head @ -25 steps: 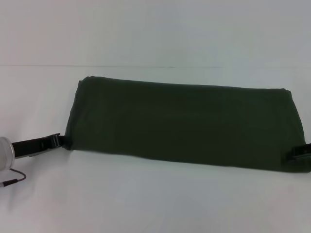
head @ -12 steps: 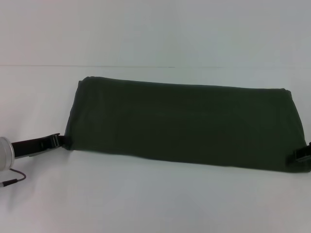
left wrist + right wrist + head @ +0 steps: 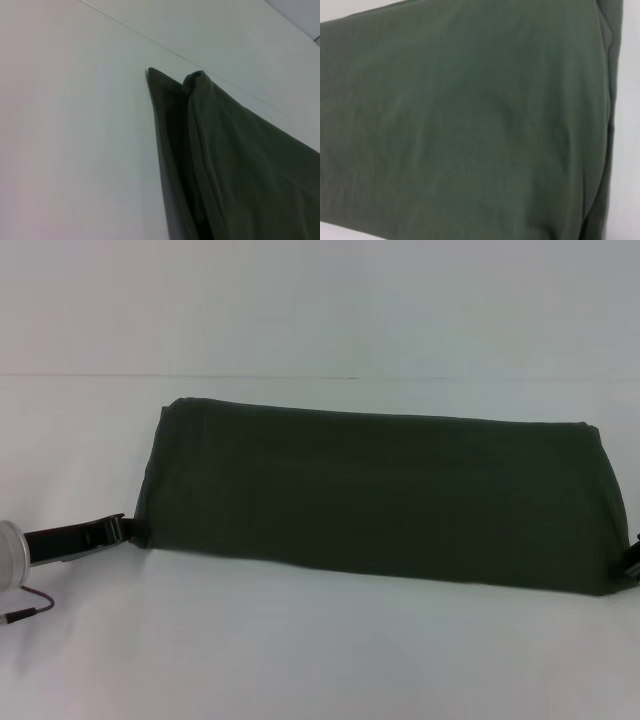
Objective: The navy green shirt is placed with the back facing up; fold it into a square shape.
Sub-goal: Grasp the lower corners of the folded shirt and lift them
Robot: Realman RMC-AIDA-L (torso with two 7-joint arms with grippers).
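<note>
My left claw (image 3: 118,531) sits at the near left corner of the green shirt (image 3: 380,495), touching the hem; whether its fingers are shut on the cloth I cannot tell. My right claw (image 3: 634,558) shows only as a dark sliver at the near right corner, its fingers hidden.

The shirt lies across the white table (image 3: 300,660) as 1 long band, plain side up, no lettering showing. Its far edge runs straight from left to right, and the near edge bows slightly between my 2 claws. I judge both claws are stationed at the near corners so the long edge can be carried evenly, keeping the layers stacked.

In the left wrist view, the shirt's end (image 3: 200,130) shows doubled layers, 1 fold over another.

No containers appear anywhere.
</note>
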